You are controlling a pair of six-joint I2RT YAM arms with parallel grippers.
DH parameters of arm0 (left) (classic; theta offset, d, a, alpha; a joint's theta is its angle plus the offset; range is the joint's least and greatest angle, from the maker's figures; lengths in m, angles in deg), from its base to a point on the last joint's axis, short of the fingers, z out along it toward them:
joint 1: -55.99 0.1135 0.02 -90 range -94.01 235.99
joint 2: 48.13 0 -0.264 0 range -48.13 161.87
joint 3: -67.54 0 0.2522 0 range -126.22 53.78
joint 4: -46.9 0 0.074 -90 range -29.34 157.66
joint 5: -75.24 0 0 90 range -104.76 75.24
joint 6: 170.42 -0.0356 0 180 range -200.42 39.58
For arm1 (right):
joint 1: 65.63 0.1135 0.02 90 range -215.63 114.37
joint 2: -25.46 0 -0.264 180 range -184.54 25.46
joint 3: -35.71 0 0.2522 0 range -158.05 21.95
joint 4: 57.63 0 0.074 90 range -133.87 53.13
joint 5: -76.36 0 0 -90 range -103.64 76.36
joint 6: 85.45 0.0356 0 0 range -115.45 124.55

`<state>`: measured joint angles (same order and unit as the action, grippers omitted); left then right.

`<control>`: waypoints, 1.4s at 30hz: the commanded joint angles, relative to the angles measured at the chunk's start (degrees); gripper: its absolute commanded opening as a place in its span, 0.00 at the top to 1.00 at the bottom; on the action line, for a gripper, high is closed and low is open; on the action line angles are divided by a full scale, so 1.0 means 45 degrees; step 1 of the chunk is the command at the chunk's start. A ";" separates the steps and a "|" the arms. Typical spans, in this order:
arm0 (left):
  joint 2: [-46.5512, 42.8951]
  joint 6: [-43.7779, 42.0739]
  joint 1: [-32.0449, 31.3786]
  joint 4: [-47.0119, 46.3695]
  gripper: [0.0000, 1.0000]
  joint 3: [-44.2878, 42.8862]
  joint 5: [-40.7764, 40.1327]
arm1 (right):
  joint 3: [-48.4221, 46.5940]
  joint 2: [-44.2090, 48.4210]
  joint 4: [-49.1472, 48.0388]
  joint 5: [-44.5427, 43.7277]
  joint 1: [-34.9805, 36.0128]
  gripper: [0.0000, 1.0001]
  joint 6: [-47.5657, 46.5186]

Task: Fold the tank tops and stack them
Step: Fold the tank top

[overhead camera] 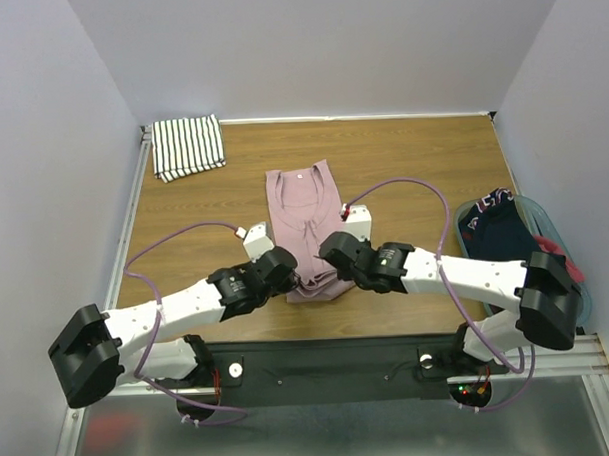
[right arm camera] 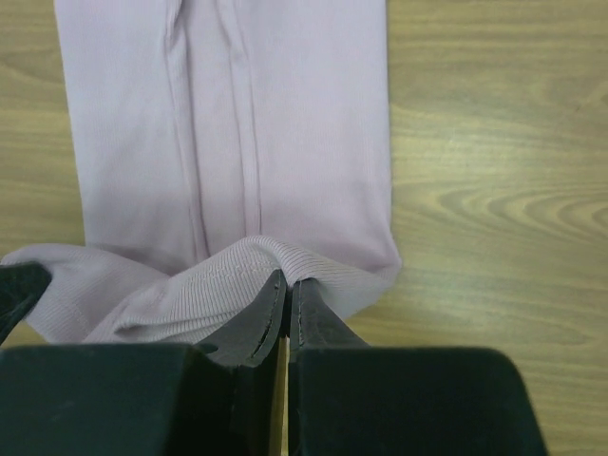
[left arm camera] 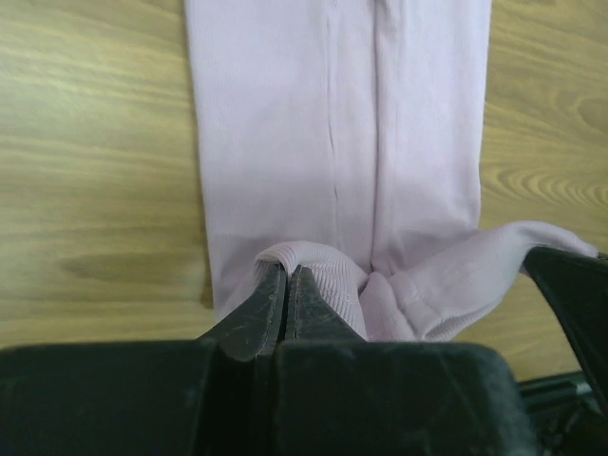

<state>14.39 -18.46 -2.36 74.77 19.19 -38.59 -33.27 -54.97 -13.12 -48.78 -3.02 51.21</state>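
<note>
The dusty pink tank top (overhead camera: 304,213) lies lengthwise on the table's middle, folded into a narrow strip, neckline at the far end. My left gripper (overhead camera: 286,271) is shut on its near hem at the left corner; the left wrist view shows the pink cloth (left arm camera: 332,142) pinched at the fingertips (left arm camera: 285,275). My right gripper (overhead camera: 331,267) is shut on the near hem at the right corner, and the right wrist view shows the cloth (right arm camera: 285,123) bunched at my gripper (right arm camera: 287,280). The striped tank top (overhead camera: 188,146) lies folded at the far left corner.
A teal basket (overhead camera: 576,269) at the right edge holds a dark navy garment (overhead camera: 497,226) and a red garment (overhead camera: 555,249). Walls close in the table at the back and both sides.
</note>
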 commanded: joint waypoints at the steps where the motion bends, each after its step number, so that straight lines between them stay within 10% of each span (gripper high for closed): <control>1: 0.0266 -0.1304 0.0796 -0.0556 1.00 -0.0672 -0.0056 | -0.0658 -0.0350 -0.0951 -0.0630 -0.0766 1.00 -0.0796; 42: 0.5969 -0.5114 0.6422 -0.3448 1.00 -0.4461 0.2679 | -0.4896 -0.5955 -0.4039 0.2104 -0.4733 1.00 -0.3473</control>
<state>40.71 -38.90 25.40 62.64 3.15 -27.71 -52.16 -81.11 -27.77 -40.08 -23.92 36.37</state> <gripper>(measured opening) 0.040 0.037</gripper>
